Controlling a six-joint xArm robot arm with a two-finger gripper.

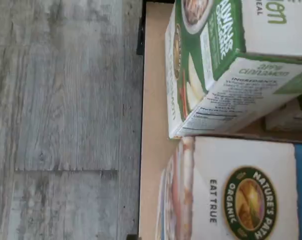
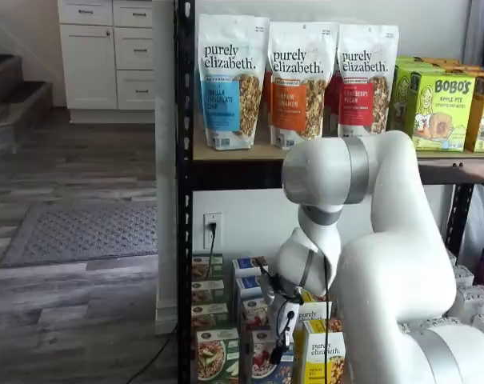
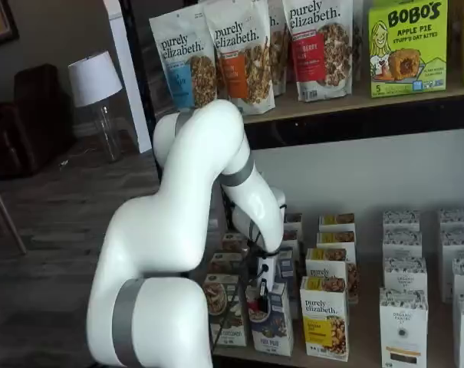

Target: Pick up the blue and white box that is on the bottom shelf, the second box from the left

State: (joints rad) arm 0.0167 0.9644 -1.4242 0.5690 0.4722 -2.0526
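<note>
Fingers (image 3: pixel 263 295) are down at the top of the blue and white box (image 3: pixel 273 328), front row of the bottom shelf (image 3: pixel 354 354). Box not lifted yet (green box (image 3: pixel 222 310) just beside). Finger gap: cannot tell. Grasp and lift remain.

Fingers (image 2: pixel 280 350) hang just over blue and white box (image 2: pixel 263 360), bottom shelf.

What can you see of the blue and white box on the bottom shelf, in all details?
The blue and white box is a tall cardboard carton, standing upright at the front of the bottom shelf, between a green box and a yellow box. Its navy front shows a pictured bowl with red berries. The claw hangs at its top edge; contact cannot be told.
</note>
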